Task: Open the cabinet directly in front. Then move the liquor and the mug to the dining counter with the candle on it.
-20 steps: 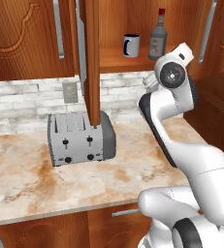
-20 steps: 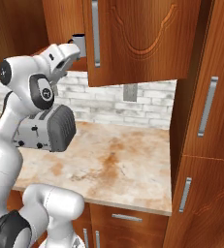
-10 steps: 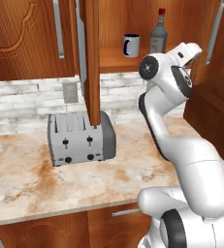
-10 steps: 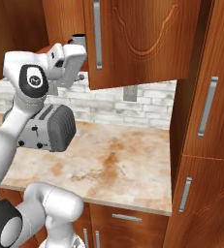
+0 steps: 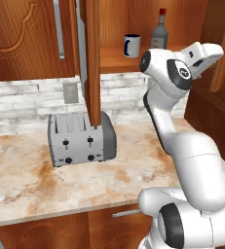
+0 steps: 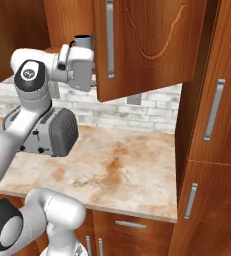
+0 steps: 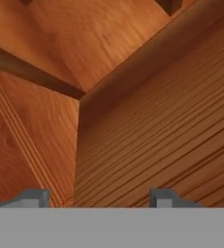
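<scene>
Since a second earlier the arm's wrist had rolled and the hand had swung rightward, away from the liquor [image 5: 159, 30], toward the cabinet's [image 5: 115, 58] right side. In the hand view the gripper [image 7: 98, 197] faced bare wood grain at an inner cabinet corner, its fingertips [image 7: 32, 197] standing well apart with nothing between them. The cabinet was open, one door edge-on above the toaster [image 5: 81, 138]. The liquor stood on the cabinet shelf, the mug [image 5: 131, 45] just left of it, both untouched. The toaster sat on the worktop [image 5: 46, 181] below the cabinet.
</scene>
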You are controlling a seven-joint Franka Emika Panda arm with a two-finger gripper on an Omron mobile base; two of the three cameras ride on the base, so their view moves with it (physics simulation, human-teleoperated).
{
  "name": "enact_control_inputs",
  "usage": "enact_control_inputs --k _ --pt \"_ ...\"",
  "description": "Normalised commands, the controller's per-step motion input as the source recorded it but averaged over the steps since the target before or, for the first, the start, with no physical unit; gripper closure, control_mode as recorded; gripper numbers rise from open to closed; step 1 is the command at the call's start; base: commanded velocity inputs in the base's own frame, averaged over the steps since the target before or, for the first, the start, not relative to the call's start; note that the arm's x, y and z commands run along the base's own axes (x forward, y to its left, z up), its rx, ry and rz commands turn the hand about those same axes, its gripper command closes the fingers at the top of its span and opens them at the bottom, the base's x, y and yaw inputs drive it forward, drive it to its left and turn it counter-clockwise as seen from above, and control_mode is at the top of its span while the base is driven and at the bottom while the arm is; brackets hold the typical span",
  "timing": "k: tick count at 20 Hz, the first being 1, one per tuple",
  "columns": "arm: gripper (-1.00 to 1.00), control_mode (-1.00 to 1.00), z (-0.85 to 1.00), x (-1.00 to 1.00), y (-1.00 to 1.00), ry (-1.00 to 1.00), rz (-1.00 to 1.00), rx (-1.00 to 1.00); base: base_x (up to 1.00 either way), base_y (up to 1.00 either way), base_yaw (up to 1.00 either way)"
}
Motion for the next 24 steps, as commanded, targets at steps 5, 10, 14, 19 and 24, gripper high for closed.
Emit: enact_control_inputs --k 5,10,14,19,24 --pt "-1.0 -1.0 -0.32 -0.45 -1.0 -0.15 -0.12 0.0 0.0 0.0 0.0" --pt "-1.0 -1.0 -0.36 -0.41 -1.0 -0.17 -0.06 0.0 0.0 0.0 0.0" --pt "-1.0 -1.0 -0.15 -0.14 -1.0 -0.14 -0.01 0.02 0.0 0.0 0.0" --pt "-1.0 -1.0 0.0 0.0 -1.0 -0.11 0.04 0.1 0.0 0.0 0.0" --pt "-1.0 -1.0 -0.1 -0.1 0.12 0.03 0.04 0.02 0.0 0.0 0.0"
